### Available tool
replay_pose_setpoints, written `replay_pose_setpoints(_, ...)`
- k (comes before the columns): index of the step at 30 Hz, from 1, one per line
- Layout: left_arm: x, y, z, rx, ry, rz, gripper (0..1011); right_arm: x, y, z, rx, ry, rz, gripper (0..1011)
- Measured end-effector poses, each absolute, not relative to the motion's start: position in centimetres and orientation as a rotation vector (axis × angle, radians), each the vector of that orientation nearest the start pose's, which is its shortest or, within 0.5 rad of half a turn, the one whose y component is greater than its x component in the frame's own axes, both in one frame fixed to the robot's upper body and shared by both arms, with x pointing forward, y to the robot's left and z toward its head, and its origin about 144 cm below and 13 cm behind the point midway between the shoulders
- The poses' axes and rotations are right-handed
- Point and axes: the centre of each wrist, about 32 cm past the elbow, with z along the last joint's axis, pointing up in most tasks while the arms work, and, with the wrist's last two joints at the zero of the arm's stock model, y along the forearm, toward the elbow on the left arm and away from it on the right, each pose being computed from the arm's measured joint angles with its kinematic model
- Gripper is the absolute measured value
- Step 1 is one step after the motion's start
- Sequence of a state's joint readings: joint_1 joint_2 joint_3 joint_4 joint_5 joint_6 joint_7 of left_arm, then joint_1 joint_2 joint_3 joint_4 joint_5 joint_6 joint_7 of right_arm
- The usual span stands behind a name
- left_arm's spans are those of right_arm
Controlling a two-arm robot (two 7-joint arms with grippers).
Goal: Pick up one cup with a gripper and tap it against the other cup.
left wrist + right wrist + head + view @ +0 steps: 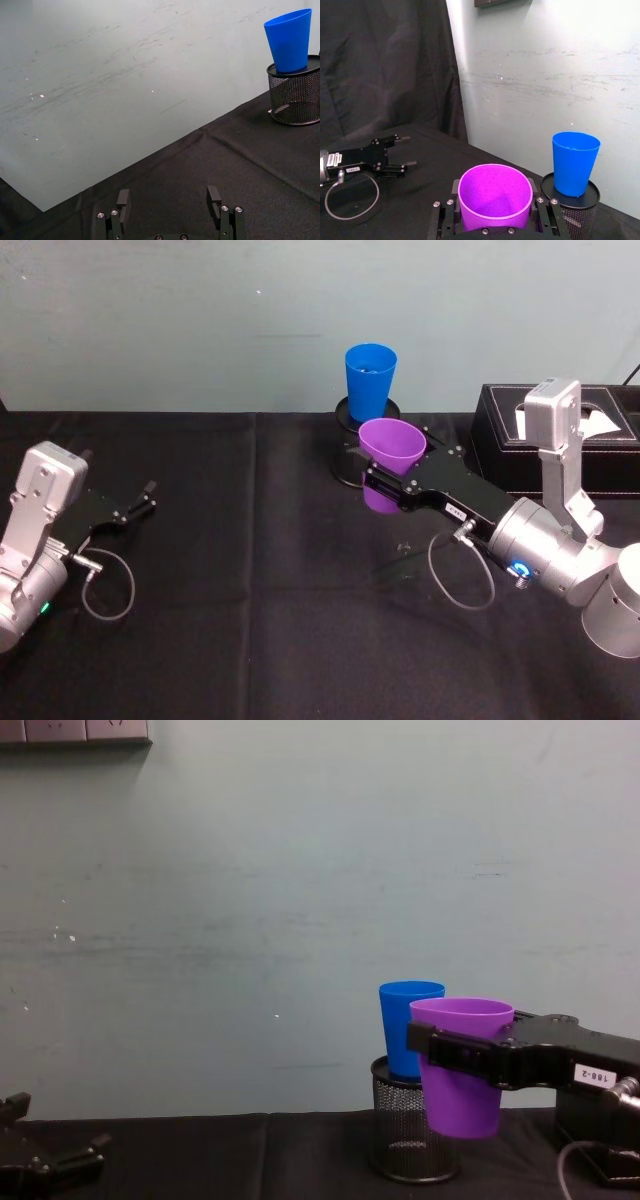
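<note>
the right tool (pixel 400 472) is clamped on the purple cup (pixel 392 443), holding it upright above the black worktop (pixel 250 590) — just in front of the blue cup (pixel 369 375), a small gap between them. the blue cup stands atop a black mesh holder (pixel 405 1145). the left tool (pixel 140 502) sits at the worktop's left, fingers apart.

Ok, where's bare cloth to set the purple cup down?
Free: the wide cloth between the left gripper and the mesh holder, and the front strip between both arms. Crowded: back right, where the holder, blue cup, tissue box and right gripper holding the purple cup bunch together.
</note>
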State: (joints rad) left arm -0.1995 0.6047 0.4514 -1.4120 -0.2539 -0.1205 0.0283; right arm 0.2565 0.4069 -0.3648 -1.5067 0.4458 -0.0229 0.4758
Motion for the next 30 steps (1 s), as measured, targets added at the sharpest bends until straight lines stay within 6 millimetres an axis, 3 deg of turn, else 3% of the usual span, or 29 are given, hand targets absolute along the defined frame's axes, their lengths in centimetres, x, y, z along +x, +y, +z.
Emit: replay_pose_setpoints(30, 48.86, 30.97, 113.98, 0.304, -0.285, 1.248, 1000, 51.28, -24.66, 119.02, 0.031, -0.062, -0.789, 734)
